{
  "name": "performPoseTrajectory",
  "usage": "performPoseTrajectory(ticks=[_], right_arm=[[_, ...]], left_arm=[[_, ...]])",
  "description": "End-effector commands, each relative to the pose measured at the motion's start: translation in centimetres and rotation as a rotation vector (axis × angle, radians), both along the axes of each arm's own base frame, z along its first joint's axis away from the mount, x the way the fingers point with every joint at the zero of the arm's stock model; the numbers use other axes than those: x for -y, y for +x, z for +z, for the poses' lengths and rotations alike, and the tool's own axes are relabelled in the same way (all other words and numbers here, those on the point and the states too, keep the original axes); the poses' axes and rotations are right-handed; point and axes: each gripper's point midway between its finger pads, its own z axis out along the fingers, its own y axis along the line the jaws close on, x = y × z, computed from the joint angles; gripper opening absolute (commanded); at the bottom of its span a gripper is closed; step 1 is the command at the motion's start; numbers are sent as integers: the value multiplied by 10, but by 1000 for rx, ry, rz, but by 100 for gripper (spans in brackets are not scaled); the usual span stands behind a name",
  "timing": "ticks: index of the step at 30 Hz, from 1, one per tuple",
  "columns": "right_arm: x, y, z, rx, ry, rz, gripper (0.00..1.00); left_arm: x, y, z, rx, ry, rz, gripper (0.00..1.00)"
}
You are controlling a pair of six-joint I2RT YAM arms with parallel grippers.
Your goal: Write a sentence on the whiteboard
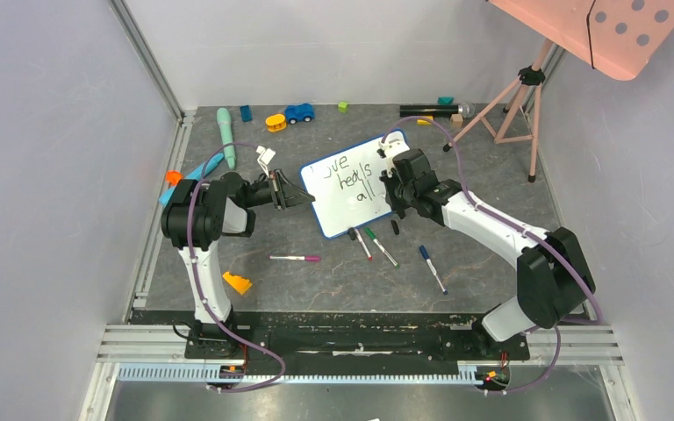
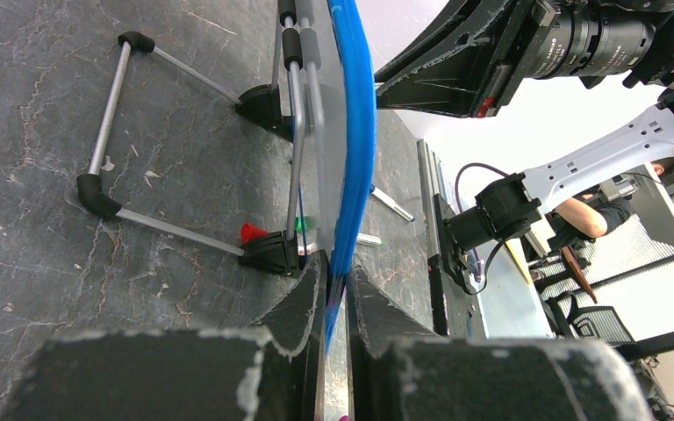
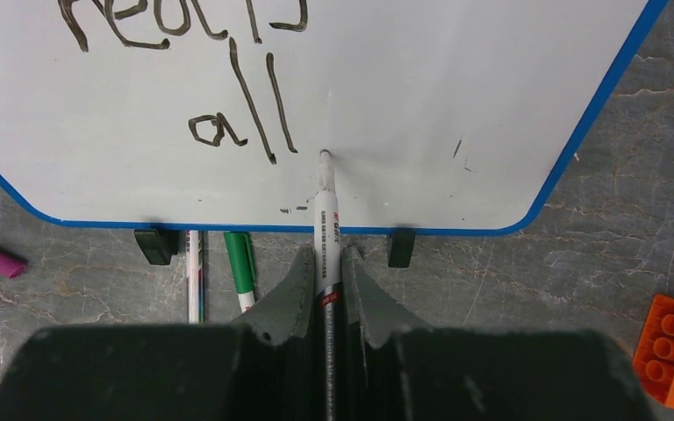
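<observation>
The whiteboard (image 1: 364,167) stands tilted on two black feet mid-table. The sentence (image 1: 348,181) reads "Love heals all" in three staggered lines; no full stop shows. My left gripper (image 1: 301,195) is shut on the board's blue left edge (image 2: 352,132), the fingers (image 2: 303,294) pinching the frame. My right gripper (image 1: 395,187) is shut on a white marker (image 3: 326,230). The marker's tip touches the board just right of "all" (image 3: 239,114), above the board's bottom edge (image 3: 456,230).
Loose markers lie in front of the board: pink (image 1: 296,258), red (image 1: 362,243), green (image 1: 382,247), blue (image 1: 433,268). An orange brick (image 1: 237,282) lies near the left arm's base. A blue toy car (image 1: 298,112) and other toys sit at the back. A pink tripod (image 1: 513,96) stands at the back right.
</observation>
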Motion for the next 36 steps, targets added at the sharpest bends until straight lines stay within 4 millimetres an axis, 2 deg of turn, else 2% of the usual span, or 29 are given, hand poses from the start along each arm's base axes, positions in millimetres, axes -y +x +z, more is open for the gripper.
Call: performPoseTrajectory(ticks=[1, 7, 14, 19, 22, 26, 28, 29, 30, 32, 34, 35, 36], right_arm=[[-4, 20, 25, 91, 42, -34, 0], [-16, 16, 27, 80, 80, 27, 0], [0, 21, 26, 93, 25, -49, 0], [-8, 18, 26, 79, 54, -18, 0], [-6, 17, 33, 91, 59, -18, 0], [0, 13, 53, 133, 76, -26, 0], [2, 8, 59, 145, 92, -23, 0], [3, 7, 62, 152, 100, -24, 0], [4, 5, 64, 156, 104, -21, 0], [6, 4, 70, 172, 112, -22, 0], [7, 4, 75, 189, 121, -25, 0], [7, 4, 78, 194, 125, -24, 0], [6, 5, 79, 199, 129, -23, 0]], left_arm=[[2, -16, 2, 54, 13, -77, 2], [2, -17, 2, 58, 14, -77, 2], [2, -17, 2, 58, 14, -77, 2], [2, -16, 2, 55, 14, -78, 2], [2, -17, 3, 60, 14, -78, 2], [2, -18, 3, 62, 14, -78, 3], [1, -17, 4, 64, 14, -73, 11], [0, -17, 5, 70, 15, -68, 21], [0, -18, 5, 71, 15, -66, 27], [0, -18, 5, 72, 15, -63, 33], [-1, -18, 6, 78, 16, -60, 44], [-2, -18, 7, 80, 16, -59, 58], [-2, -18, 7, 80, 15, -56, 77]])
